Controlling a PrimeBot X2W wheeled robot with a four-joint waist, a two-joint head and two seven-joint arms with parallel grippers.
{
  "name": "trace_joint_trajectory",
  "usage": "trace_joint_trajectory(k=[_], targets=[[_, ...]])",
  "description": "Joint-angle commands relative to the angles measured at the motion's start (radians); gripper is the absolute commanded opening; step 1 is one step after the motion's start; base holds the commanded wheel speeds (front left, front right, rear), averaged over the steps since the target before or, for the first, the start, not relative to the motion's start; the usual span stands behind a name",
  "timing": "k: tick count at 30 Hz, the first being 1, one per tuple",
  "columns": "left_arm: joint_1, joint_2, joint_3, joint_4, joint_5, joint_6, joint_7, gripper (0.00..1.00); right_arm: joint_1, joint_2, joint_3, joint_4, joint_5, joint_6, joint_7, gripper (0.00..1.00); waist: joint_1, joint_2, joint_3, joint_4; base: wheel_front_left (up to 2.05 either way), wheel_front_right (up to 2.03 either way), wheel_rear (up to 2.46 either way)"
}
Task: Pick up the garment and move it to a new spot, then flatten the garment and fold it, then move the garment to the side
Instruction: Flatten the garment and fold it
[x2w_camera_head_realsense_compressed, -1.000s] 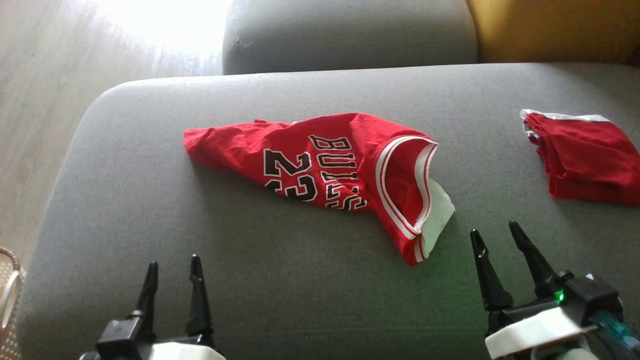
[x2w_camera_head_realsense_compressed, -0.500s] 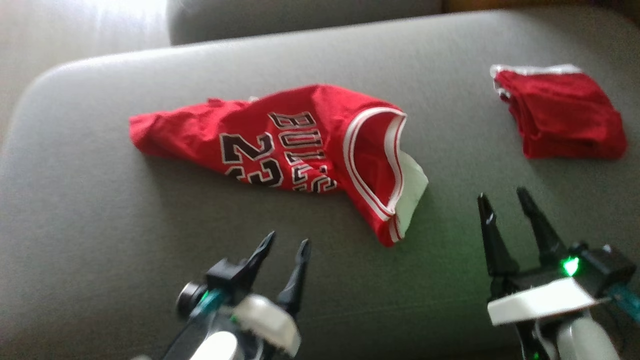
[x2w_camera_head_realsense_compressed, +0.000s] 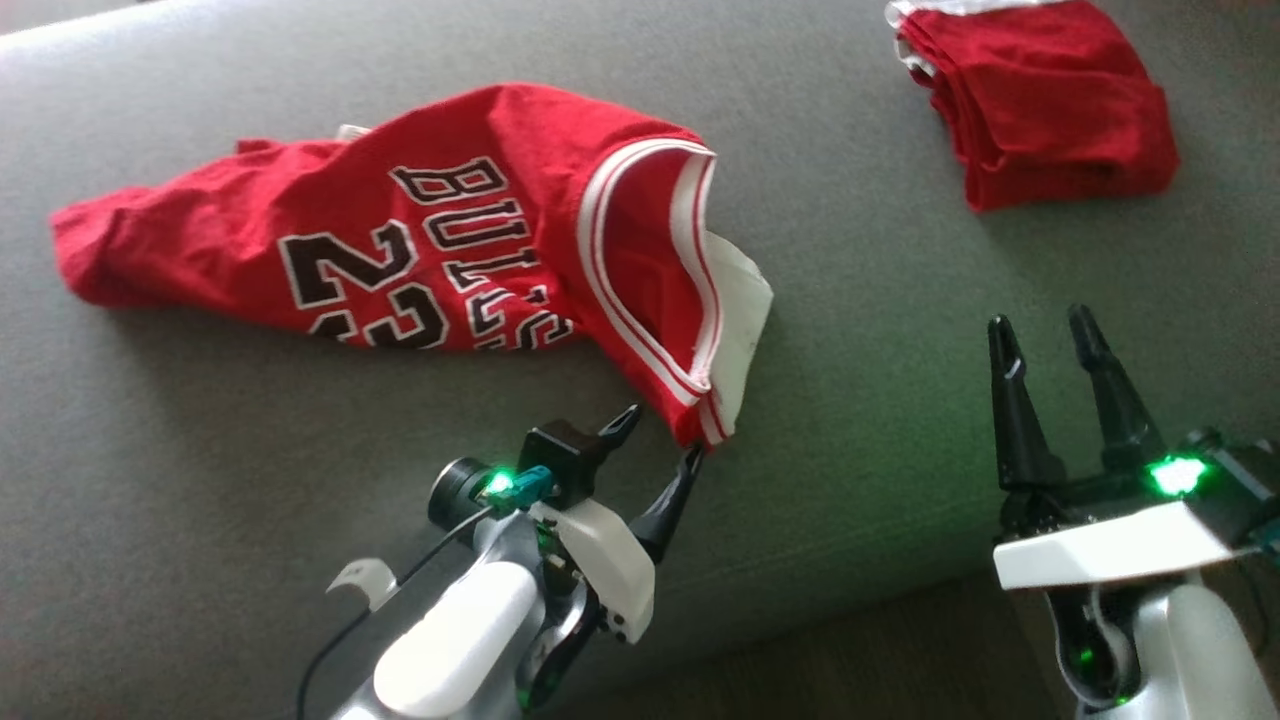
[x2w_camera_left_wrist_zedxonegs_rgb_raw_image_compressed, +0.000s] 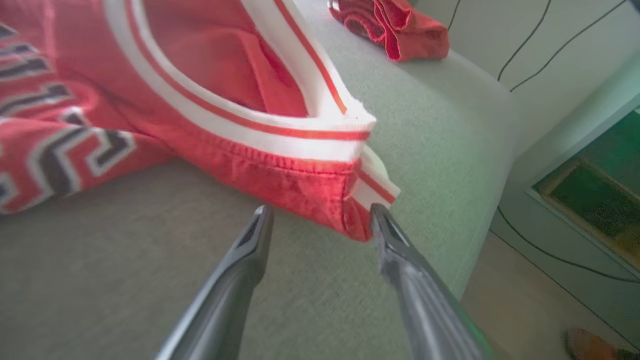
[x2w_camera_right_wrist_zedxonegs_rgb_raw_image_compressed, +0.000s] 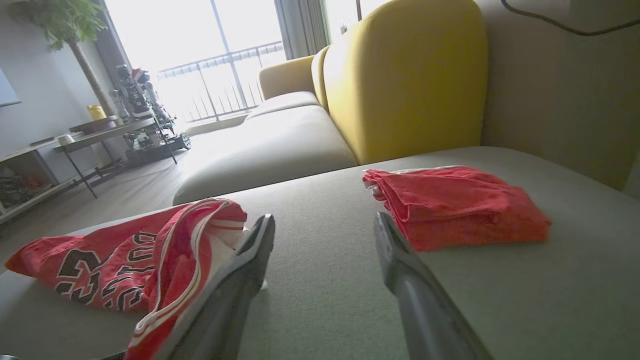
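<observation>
**A:** How do the jaws stand?

**B:** Both are spread and hold nothing. The left gripper (x2w_camera_head_realsense_compressed: 662, 435) has its tips at the near corner of the red jersey (x2w_camera_head_realsense_compressed: 450, 240). The right gripper (x2w_camera_head_realsense_compressed: 1040, 322) is over bare grey cushion (x2w_camera_head_realsense_compressed: 850, 330), well apart from the jersey.

**A:** What does the left wrist view add?

**B:** It shows the striped hem corner lying on the cushion between the two fingertips. One tip is just beside the white band, and I can't tell if it touches. The head view shows the whole jersey crumpled, with its lettering facing up.

**A:** What else is around?

**B:** A folded red cloth (x2w_camera_right_wrist_zedxonegs_rgb_raw_image_compressed: 460, 205) lies on the same cushion, apart from the jersey, with a yellow sofa back (x2w_camera_right_wrist_zedxonegs_rgb_raw_image_compressed: 405, 75) behind it. In the right wrist view, one of that gripper's own fingers hides part of the jersey's trim.
</observation>
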Motion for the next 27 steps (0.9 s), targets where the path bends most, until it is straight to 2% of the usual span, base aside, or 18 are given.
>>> trace_joint_trajectory(k=[1, 9, 10, 11, 12, 17, 21, 24, 27], targets=[[-0.036, -0.003, 0.017, -0.013, -0.01, 0.012, -0.007, 1.0, -0.033, -0.01, 0.022, -0.036, 0.008, 0.0, -0.009, 1.0, -0.0002, 0.0, 0.022, -0.023, 0.0, 0.0, 0.0], [-0.096, -0.003, -0.016, 0.056, -0.047, 0.061, -0.03, 1.0, -0.047, -0.01, 0.027, -0.037, 0.017, 0.0, -0.009, 1.0, -0.0002, 0.0, 0.041, -0.056, 0.0, 0.0, 0.0], [-0.102, -0.003, -0.019, 0.06, -0.054, 0.066, -0.032, 0.75, -0.047, -0.01, 0.026, -0.036, 0.017, 0.0, -0.009, 1.0, -0.0002, 0.0, 0.04, -0.058, 0.0, 0.0, 0.0], [-0.109, -0.003, -0.021, 0.062, -0.059, 0.071, -0.038, 0.3, -0.047, -0.01, 0.026, -0.036, 0.017, 0.0, -0.009, 1.0, -0.0002, 0.0, 0.039, -0.059, 0.0, 0.0, 0.0], [-0.113, -0.003, -0.023, 0.064, -0.064, 0.076, -0.042, 0.0, -0.047, -0.01, 0.025, -0.035, 0.016, 0.0, -0.009, 1.0, -0.0002, 0.0, 0.037, -0.059, 0.0, 0.0, 0.0], [-0.121, -0.003, -0.017, 0.052, -0.093, 0.093, -0.061, 0.0, -0.036, -0.01, 0.022, -0.03, 0.013, 0.0, -0.009, 1.0, -0.0002, 0.0, 0.013, -0.049, 0.0, 0.0, 0.0], [-0.156, 0.01, -0.002, -0.02, -0.087, 0.089, -0.072, 0.0, -0.028, -0.01, 0.035, -0.021, 0.012, 0.0, -0.009, 1.0, -0.0002, 0.0, -0.019, -0.04, 0.0, 0.0, 0.0], [-0.226, 0.038, 0.019, -0.109, -0.088, 0.066, -0.059, 0.0, -0.026, -0.01, 0.048, -0.015, 0.016, 0.0, -0.009, 1.0, -0.0002, 0.0, -0.051, -0.04, 0.0, 0.0, 0.0], [-0.315, 0.064, 0.07, -0.185, -0.139, 0.035, 0.017, 0.0, -0.025, -0.01, 0.066, -0.011, 0.024, 0.0, -0.009, 1.0, -0.0002, 0.0, -0.077, -0.055, 0.0, 0.0, 0.0]])
